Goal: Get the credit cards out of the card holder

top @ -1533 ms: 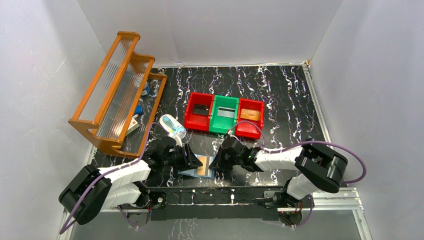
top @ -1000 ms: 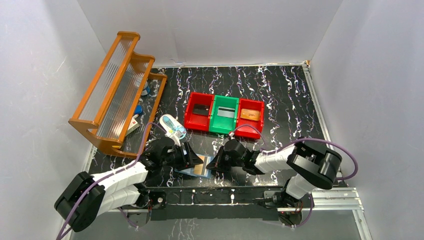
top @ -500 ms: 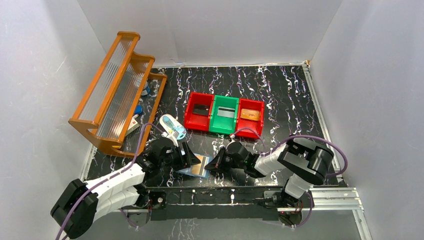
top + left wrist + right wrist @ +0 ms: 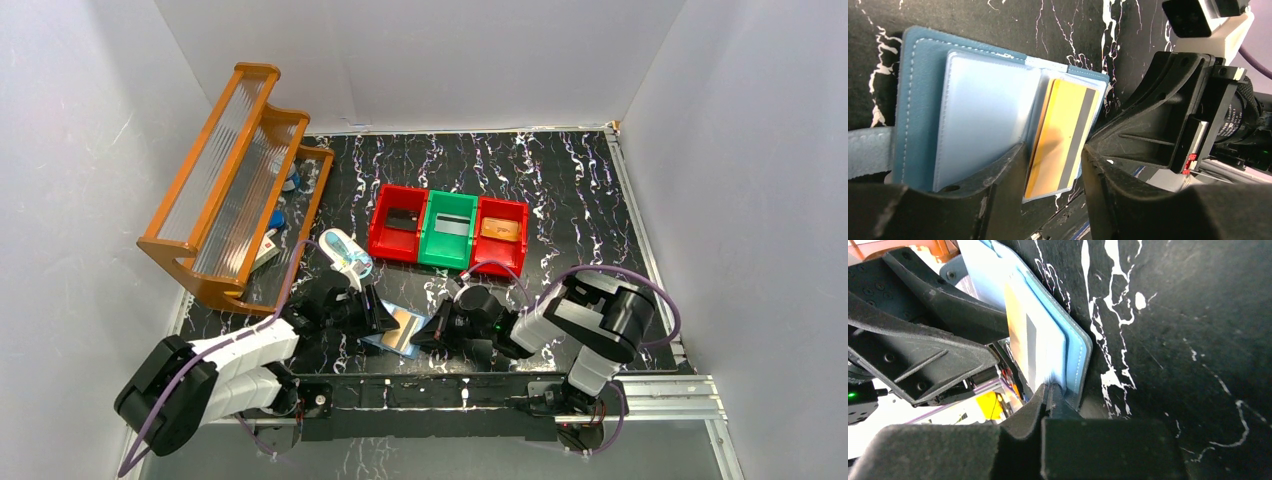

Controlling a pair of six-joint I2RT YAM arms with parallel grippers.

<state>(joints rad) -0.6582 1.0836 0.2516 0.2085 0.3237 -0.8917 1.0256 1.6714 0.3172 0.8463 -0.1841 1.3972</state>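
Left pincer nearer; orange card in holder

Worktop black with white marble veining. Wallet dark blue with pale stitching, pockets lighter translucent blue. Card yellow-orange with a dark grey stripe. Left bin red, middle bin green, right bin red. Rack orange with ribbed clear panels. Case white and blue. Walls pale grey-white.
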